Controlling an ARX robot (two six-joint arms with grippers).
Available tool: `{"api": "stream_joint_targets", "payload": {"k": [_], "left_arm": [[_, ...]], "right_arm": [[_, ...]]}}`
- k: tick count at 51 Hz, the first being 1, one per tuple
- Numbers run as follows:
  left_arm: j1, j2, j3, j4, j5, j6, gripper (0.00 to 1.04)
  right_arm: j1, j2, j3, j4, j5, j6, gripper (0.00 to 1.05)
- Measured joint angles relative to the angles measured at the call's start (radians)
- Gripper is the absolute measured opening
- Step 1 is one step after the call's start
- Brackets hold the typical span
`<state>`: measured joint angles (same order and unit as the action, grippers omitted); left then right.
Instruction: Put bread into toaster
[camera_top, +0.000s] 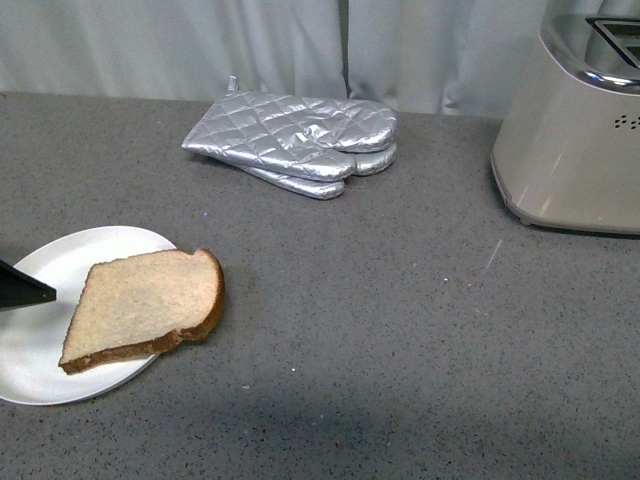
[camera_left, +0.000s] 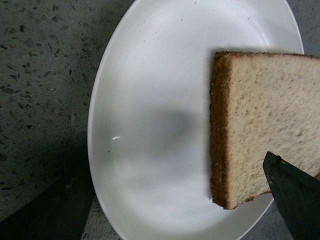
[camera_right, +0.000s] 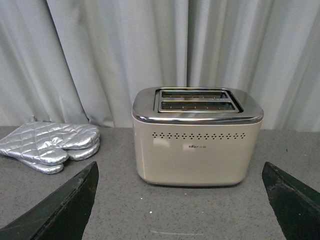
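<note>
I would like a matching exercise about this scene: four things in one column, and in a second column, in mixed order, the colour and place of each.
Column one:
1. bread
2. plate
3. oven mitts
4. toaster

Column two (front view):
a. silver, stacked at the back
b. beige, at the far right
c. white, at the front left
d. tan, overhanging a rim

Pairs: 1-d, 2-c, 3-a, 4-b

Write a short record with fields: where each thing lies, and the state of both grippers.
bread: flat tan slice with brown crust, on the plate, overhanging its rim
plate: round, white, on grey speckled counter, front left
toaster: beige metal, chrome top, back right, no bread in slots
mitts: quilted silver oven mitts, stacked, back middle
left gripper: one dark finger near the bread; open, whether starting to close unclear
right gripper: open, empty, facing the toaster
</note>
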<state>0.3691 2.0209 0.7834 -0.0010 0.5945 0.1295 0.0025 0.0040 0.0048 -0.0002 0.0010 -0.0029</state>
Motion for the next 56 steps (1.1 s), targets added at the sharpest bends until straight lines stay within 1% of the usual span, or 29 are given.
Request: {"api": "stream_joint_targets", "payload": {"k": [2,3,9,13,26,29,33,39,45,49,52,56], "left_arm": [[-0.005,0.0,0.0,-0.005,-0.006,0.012,0.98],[-0.006,0.0,0.0,-0.007,-0.012,0.023,0.96],[-0.013,0.0,-0.008,-0.019,-0.039,0.043,0.73],[-0.018,0.0,-0.01,-0.019,-0.061,0.043,0.56],[-0.04,-0.008,-0.019,-0.013,-0.091,0.019,0.22],[-0.051,-0.02,-0.024,-0.011,-0.098,0.002,0.12],[-0.066,-0.042,-0.028,-0.011,-0.103,-0.022,0.03],[-0.094,-0.089,-0.031,-0.011,-0.107,-0.058,0.04],[-0.143,-0.147,-0.033,-0.023,-0.13,-0.104,0.04],[-0.172,-0.168,-0.033,-0.039,-0.16,-0.124,0.04],[-0.207,-0.185,-0.033,-0.056,-0.207,-0.157,0.04],[-0.242,-0.197,-0.033,-0.071,-0.243,-0.19,0.04]], "right_arm": [[0.0,0.0,0.0,0.0,0.0,0.0,0.95],[0.0,0.0,0.0,0.0,0.0,0.0,0.95],[0.0,0.0,0.0,0.0,0.0,0.0,0.95],[0.0,0.0,0.0,0.0,0.0,0.0,0.95],[0.0,0.0,0.0,0.0,0.0,0.0,0.95],[0.0,0.0,0.0,0.0,0.0,0.0,0.95],[0.0,0.0,0.0,0.0,0.0,0.0,0.95],[0.0,0.0,0.0,0.0,0.0,0.0,0.95],[0.0,0.0,0.0,0.0,0.0,0.0,0.95],[0.0,0.0,0.0,0.0,0.0,0.0,0.95],[0.0,0.0,0.0,0.0,0.0,0.0,0.95],[0.0,0.0,0.0,0.0,0.0,0.0,0.95]]}}
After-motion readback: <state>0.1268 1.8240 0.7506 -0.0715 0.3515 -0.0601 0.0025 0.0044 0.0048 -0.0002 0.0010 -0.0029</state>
